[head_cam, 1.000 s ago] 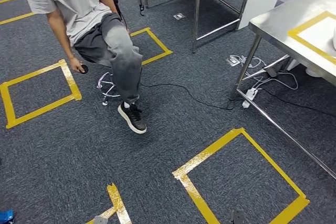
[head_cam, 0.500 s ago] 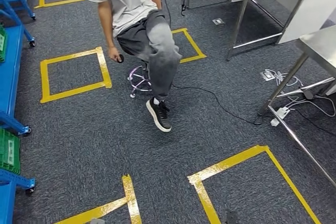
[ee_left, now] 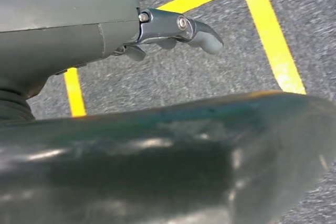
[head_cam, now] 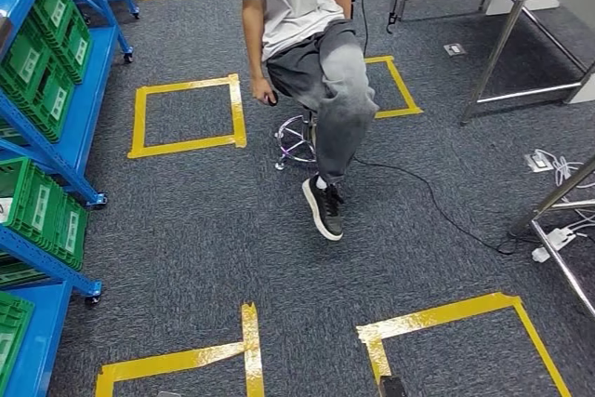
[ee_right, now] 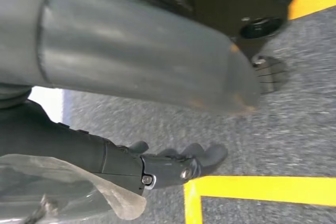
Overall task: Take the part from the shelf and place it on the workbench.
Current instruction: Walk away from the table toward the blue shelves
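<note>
Left hand [ee_left: 176, 29], left wrist view: it hangs over grey carpet [ee_left: 222, 77] with fingers loosely extended and apart. It has hold of nothing. A strip of yellow floor tape [ee_left: 273, 40] lies beyond the fingertips. The finger links are dark metal with a visible screw, the tips rounded and rubbery-looking.

Right wrist view: the right hand [ee_right: 178, 165] is likewise slack, its fingers spread and slightly curled, and nothing is gripped. A translucent, crinkled sheet [ee_right: 79, 187] sits near the wrist, and I cannot tell what it is. Yellow tape [ee_right: 261, 190] crosses the carpet below.

Head view: the blue steel shelf [head_cam: 89, 99] stands at 9 to 10 o'clock on castors, its tiers loaded with green ribbed plastic bins [head_cam: 42, 62] bearing white labels. The part is presumably in one of them, though I cannot tell which. A person [head_cam: 309, 6] sits on a chromed stool [head_cam: 295, 141] at 12 o'clock. A brushed-steel table [head_cam: 491, 58] stands at 1 o'clock, and a black cable [head_cam: 435, 206] trails towards 3 o'clock.

Assessment: the task is at the approach stage, with the part not yet taken. The robot should square up to the shelf at 9 o'clock, pass well apart from the seated person and the cable, and raise a hand only once facing a bin. The bin walls look rigid and steep, so the hand should reach in from above the rim. The smooth plastic may let a bin slide if it is nudged.
</note>
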You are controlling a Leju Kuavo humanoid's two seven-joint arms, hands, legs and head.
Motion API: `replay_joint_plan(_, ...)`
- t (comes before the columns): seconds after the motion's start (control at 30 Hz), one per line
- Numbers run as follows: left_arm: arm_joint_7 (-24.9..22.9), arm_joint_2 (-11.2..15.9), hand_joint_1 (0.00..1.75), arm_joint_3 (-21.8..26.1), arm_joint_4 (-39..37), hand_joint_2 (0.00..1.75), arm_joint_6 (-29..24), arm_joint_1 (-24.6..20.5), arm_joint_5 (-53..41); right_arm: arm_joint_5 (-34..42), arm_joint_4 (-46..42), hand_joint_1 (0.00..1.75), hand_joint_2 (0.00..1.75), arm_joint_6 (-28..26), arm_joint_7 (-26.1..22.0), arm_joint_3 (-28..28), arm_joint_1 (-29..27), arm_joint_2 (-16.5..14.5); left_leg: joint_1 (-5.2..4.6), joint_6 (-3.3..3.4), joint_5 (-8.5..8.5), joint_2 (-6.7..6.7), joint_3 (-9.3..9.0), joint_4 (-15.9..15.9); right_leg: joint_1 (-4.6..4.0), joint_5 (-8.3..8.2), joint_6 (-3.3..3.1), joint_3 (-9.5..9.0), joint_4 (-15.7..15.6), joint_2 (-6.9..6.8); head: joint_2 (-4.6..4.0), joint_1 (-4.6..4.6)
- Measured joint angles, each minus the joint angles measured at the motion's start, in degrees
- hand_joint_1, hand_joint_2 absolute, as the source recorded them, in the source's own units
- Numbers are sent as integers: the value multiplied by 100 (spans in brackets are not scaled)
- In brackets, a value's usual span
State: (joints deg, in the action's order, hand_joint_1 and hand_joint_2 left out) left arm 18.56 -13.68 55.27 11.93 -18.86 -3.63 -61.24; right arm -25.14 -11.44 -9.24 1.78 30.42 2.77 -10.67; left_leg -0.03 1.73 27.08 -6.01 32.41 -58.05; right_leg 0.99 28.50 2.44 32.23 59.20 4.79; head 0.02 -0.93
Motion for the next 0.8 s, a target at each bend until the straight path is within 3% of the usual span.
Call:
replay_joint_plan(0.07, 7, -2, 0, 7, 0, 0, 0, 14, -2, -111, 7, 0, 0, 1, 45, -87, 2, -13, -8, -60, 19, -21, 53, -53, 4, 46, -32, -87, -95, -55, 0, 6)
replay_joint_plan(0.1, 10, -3, 0, 12, 0, 0, 0, 20, -3, -179, 11, 0, 0, 1, 70, -153, 1, -24, -8, -112, 146, 98, 169, -273, 2, 63, -74, -133, -144, -173, 0, 18)
replay_joint_plan(0.2, 13, -4, 0, 27, 0, 0, 0, 20, -4, -274, 17, 0, 0, -2, 108, -274, -19, -46, 7, -230, 740, 496, 742, -1489, -29, 100, -188, -206, -197, -596, 0, 52)
replay_joint_plan(0.23, 13, -3, 0, 29, 0, 0, 0, 24, -4, -275, 18, 0, 0, -2, 109, -279, -22, -46, 16, -238, 786, 510, 838, -1707, -36, 112, -193, -215, -196, -691, 0, 53)
replay_joint_plan(0.27, 13, -3, 0, 33, 0, 0, 0, 32, -4, -275, 18, 0, 0, -3, 109, -285, -21, -46, 22, -240, 714, 523, 825, -1697, -40, 123, -193, -228, -196, -776, 0, 53)
replay_joint_plan(0.33, 13, -1, 0, 38, 0, 0, 0, 43, -4, -275, 18, 0, 0, -3, 109, -303, -14, -48, 19, -217, 326, 637, 485, -1049, -45, 154, -179, -273, -196, -930, 0, 54)
replay_joint_plan(0.4, 13, -4, 0, 40, 0, 0, 3, 30, -12, -328, 18, 0, 0, 4, 102, -325, -11, -51, -33, -161, 76, 940, 114, -317, -73, 199, -136, -310, -189, -1058, 0, 51)
replay_joint_plan(0.47, 10, -13, 0, 39, 0, 0, 25, 19, -60, -644, 18, 0, 0, 45, 70, -437, -5, -52, -86, -98, 69, 1075, 27, -91, -98, 233, -83, -337, -187, -1175, 0, 38)
replay_joint_plan(0.5, 7, -21, 0, 38, 0, 0, 37, 21, -96, -864, 18, 0, 0, 75, 53, -545, 3, -52, -87, -64, 58, 1000, 41, -78, -96, 243, -55, -358, -193, -1238, 0, 34)
replay_joint_plan(0.53, 1, -31, 0, 36, 0, 0, 46, 24, -133, -1050, 18, 0, 0, 107, 42, -668, 13, -52, -80, -30, 46, 935, 39, -57, -87, 266, -23, -364, -188, -1224, 0, 32)
replay_joint_plan(0.6, -9, -59, 0, 31, 0, 0, 52, 12, -187, -1212, 19, 0, 0, 165, 44, -876, 20, -52, -50, 45, 11, 796, 27, -12, -60, 442, 35, -269, 37, -932, 0, 13)
replay_joint_plan(0.67, -11, -88, 0, 21, 0, 0, 60, -18, -219, -1236, 23, 0, 0, 219, 60, -998, 11, -52, -33, 93, -5, 649, 28, 0, -40, 795, 62, 63, 727, -577, 0, -21)
replay_joint_plan(0.7, -11, -98, 0, 17, 0, 0, 63, -27, -228, -1239, 25, 0, 0, 239, 72, -1038, 2, -51, -33, 102, -6, 566, 31, -2, -38, 944, 69, 268, 1127, -516, 0, -30)
replay_joint_plan(0.73, -14, -105, 0, 14, 0, 0, 67, -29, -232, -1242, 27, 0, 0, 261, 84, -1076, -8, -51, -35, 105, -6, 480, 28, -4, -38, 1000, 73, 429, 1404, -496, 0, -34)
replay_joint_plan(0.77, -17, -108, 0, 12, 0, 0, 68, -28, -233, -1245, 29, 0, 0, 279, 92, -1108, -17, -50, -36, 105, -5, 391, 24, -7, -37, 937, 73, 505, 1479, -487, 0, -36)
replay_joint_plan(0.8, -20, -109, 0, 10, 0, 0, 68, -27, -235, -1250, 30, 0, 0, 295, 97, -1134, -25, -49, -34, 103, -4, 303, 17, -13, -35, 755, 69, 464, 1304, -472, 0, -35)
